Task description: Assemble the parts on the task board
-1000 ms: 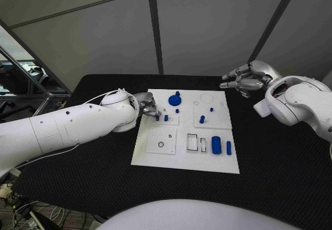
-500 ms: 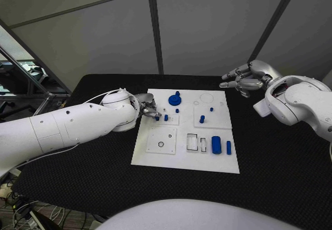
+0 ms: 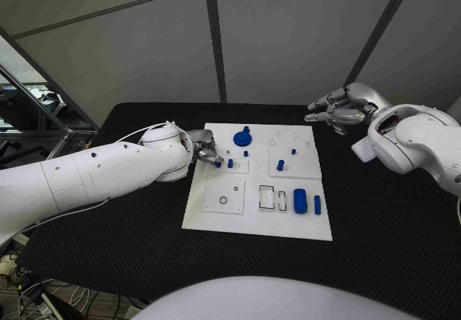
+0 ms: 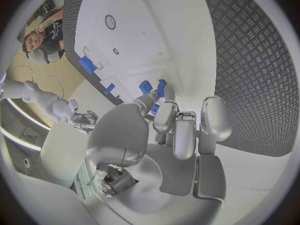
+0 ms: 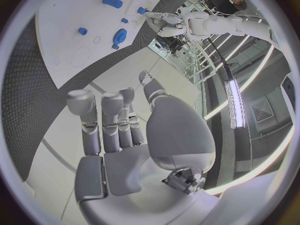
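The white task board (image 3: 252, 221) lies mid-table. My left hand (image 3: 204, 152) is at the board's left edge, its fingertips (image 4: 164, 92) closed together at a small blue peg (image 3: 219, 163) beside a second peg (image 3: 230, 163). Both pegs also appear in the left wrist view (image 4: 145, 86), (image 4: 161, 87). A round blue knob (image 3: 243, 139), a short peg (image 3: 280, 165), a thick blue cylinder (image 3: 300, 201) and a thin one (image 3: 318, 205) sit on the board. My right hand (image 3: 338, 110) hovers beyond the board's far right corner, fingers loosely apart and holding nothing (image 5: 115, 120).
The black table (image 3: 384, 227) has bare room to the board's right and in front of it. A square plate with a hole (image 3: 224, 195) and rectangular slots (image 3: 267, 197) lie on the board's near half. A metal frame (image 3: 38, 100) stands off the table's left side.
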`<move>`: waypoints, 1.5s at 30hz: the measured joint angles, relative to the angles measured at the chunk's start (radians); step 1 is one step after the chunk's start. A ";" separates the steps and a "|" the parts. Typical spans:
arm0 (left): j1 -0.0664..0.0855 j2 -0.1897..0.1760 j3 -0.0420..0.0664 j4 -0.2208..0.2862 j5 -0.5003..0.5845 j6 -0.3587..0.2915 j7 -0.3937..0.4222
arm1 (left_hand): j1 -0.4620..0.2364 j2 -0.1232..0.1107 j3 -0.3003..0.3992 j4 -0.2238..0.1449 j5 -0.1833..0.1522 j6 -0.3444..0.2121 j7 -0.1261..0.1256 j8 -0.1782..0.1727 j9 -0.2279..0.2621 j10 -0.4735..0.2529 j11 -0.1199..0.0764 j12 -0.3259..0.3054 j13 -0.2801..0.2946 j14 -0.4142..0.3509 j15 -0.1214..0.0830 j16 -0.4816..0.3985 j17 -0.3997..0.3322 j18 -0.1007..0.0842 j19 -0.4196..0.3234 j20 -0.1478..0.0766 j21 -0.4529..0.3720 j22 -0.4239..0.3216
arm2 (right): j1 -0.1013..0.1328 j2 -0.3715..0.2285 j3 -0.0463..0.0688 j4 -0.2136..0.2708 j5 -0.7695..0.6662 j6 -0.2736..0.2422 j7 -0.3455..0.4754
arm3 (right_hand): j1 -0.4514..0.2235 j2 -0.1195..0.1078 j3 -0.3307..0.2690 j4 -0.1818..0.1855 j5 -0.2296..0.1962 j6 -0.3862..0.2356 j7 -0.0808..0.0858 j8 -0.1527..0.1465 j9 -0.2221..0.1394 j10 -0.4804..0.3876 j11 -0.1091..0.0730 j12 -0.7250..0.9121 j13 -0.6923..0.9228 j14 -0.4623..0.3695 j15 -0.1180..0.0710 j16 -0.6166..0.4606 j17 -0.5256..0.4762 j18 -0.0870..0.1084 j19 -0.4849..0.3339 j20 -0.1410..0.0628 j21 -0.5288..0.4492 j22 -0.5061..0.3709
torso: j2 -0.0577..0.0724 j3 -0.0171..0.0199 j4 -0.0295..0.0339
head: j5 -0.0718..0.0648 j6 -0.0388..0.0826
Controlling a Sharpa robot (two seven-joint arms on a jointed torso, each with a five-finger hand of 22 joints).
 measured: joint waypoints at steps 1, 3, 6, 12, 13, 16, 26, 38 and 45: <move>0.000 0.000 0.000 0.000 0.000 0.001 0.000 | 0.000 0.000 0.000 0.000 0.000 0.000 0.000 0.000 0.000 0.000 0.000 0.000 0.000 0.000 0.000 0.000 0.000 0.000 0.000 0.000 0.000 0.000 | 0.000 0.000 0.000 0.000 0.000 0.000 0.000 | 0.000 0.000 0.000 0.000 0.000 0.000 0.000 0.000 0.000 0.000 0.000 0.000 0.000 0.000 0.000 0.000 0.000 0.000 0.000 0.000 0.000 0.000 | 0.000 0.0000 0.0000 | 0.000 0.000; 0.001 0.001 0.000 -0.001 0.000 0.004 -0.001 | 0.000 0.000 0.000 0.000 0.000 0.000 0.000 0.000 0.000 0.000 0.000 0.000 0.000 0.000 0.000 0.000 0.000 -0.001 0.000 0.000 0.000 0.000 | 0.000 0.000 0.000 0.000 0.000 0.000 0.000 | 0.000 0.000 0.000 0.000 0.000 0.000 0.000 0.000 0.000 0.000 0.000 0.000 0.000 0.000 0.000 0.000 0.000 0.000 0.000 0.000 0.000 0.000 | 0.000 0.0000 0.0000 | 0.000 -0.001; 0.001 0.002 0.001 -0.004 0.000 0.009 -0.002 | 0.000 0.000 0.000 0.000 0.000 0.000 0.000 0.000 0.000 0.000 0.000 0.000 0.000 0.000 0.000 0.000 0.000 -0.002 0.000 0.000 0.000 0.000 | 0.000 0.001 0.000 0.000 0.000 0.000 0.000 | 0.000 0.000 0.000 0.000 0.000 0.000 0.000 0.000 0.000 0.000 0.000 0.000 0.000 0.000 0.000 0.000 0.000 0.000 0.000 0.000 0.000 0.000 | 0.000 -0.0001 0.0000 | 0.000 -0.002; 0.001 0.007 0.001 -0.013 0.011 0.017 -0.006 | -0.001 0.001 0.000 0.000 0.000 0.000 0.000 0.000 0.001 0.001 0.001 -0.004 0.000 0.000 0.000 0.000 0.000 -0.008 0.000 0.000 0.000 -0.001 | 0.000 0.001 0.000 0.000 0.000 0.000 0.000 | 0.000 0.000 0.000 0.000 0.000 0.000 0.000 0.000 0.000 0.000 0.000 0.000 0.000 0.000 0.000 0.000 0.000 0.000 0.000 0.000 0.000 0.000 | 0.000 -0.0002 -0.0003 | 0.000 -0.004; 0.002 0.008 0.001 -0.015 0.015 0.018 -0.007 | -0.002 0.002 0.000 0.000 -0.004 0.000 0.000 0.000 0.002 0.001 0.002 -0.004 0.000 0.000 0.000 0.000 0.000 -0.008 0.000 0.000 0.000 -0.001 | 0.000 0.001 0.000 0.000 0.000 0.000 0.000 | 0.000 0.000 0.000 0.000 0.000 0.000 0.000 0.000 0.000 0.000 0.000 0.000 0.000 0.000 0.000 0.000 0.000 0.000 0.000 0.000 0.000 0.000 | 0.000 -0.0002 -0.0003 | -0.001 -0.004; 0.002 0.010 0.002 -0.019 0.022 0.021 -0.008 | -0.005 0.005 0.000 0.000 -0.007 0.001 0.001 0.000 0.008 0.001 0.001 -0.004 0.000 0.000 0.000 0.000 0.000 -0.009 0.000 0.000 0.000 -0.001 | 0.000 0.001 0.000 0.000 0.000 0.000 0.000 | 0.000 0.000 0.000 0.000 0.000 0.000 0.000 0.000 0.000 0.000 0.000 0.000 0.000 0.000 0.000 0.000 0.000 0.000 0.000 0.000 0.000 0.000 | 0.000 -0.0002 -0.0004 | -0.001 -0.005; 0.004 0.019 0.003 -0.028 0.037 0.026 -0.014 | -0.010 0.009 0.003 0.003 -0.030 0.002 0.002 0.008 0.016 0.001 -0.005 -0.004 0.000 0.000 0.000 0.004 0.000 -0.060 0.000 0.000 0.000 0.005 | 0.000 0.000 0.000 0.001 0.000 0.000 0.000 | 0.000 0.000 0.000 0.000 0.000 0.000 0.000 0.000 0.000 0.000 0.000 0.000 0.000 0.000 0.000 0.000 0.000 0.000 0.000 0.000 0.000 0.000 | 0.000 -0.0002 -0.0006 | -0.004 -0.005; 0.002 0.025 0.001 -0.037 0.041 0.030 -0.026 | -0.060 -0.039 -0.044 0.055 -0.080 0.031 -0.027 0.011 0.024 -0.003 -0.015 -0.004 0.000 -0.001 -0.016 0.004 0.000 -0.069 0.007 -0.007 0.000 0.013 | 0.000 0.000 0.000 0.000 0.000 0.000 0.001 | -0.005 0.005 0.000 0.000 0.000 0.000 0.000 0.000 0.000 0.000 0.000 0.000 -0.004 0.000 0.000 -0.007 -0.003 0.000 0.000 0.000 -0.007 -0.004 | 0.000 -0.0002 -0.0006 | -0.007 -0.005; 0.002 0.028 0.001 -0.042 0.043 0.030 -0.037 | -0.078 -0.056 -0.076 0.092 -0.079 0.041 -0.031 0.011 0.025 -0.007 -0.019 -0.004 0.000 0.000 -0.018 0.004 0.000 -0.040 0.007 -0.007 0.000 0.015 | 0.000 0.000 0.000 0.000 0.000 0.000 0.001 | -0.005 0.005 0.000 0.000 0.000 0.000 0.000 0.000 0.000 0.000 0.000 0.000 -0.004 0.000 0.000 -0.007 -0.004 0.000 0.000 0.000 -0.007 -0.005 | -0.001 -0.0002 -0.0001 | -0.007 -0.004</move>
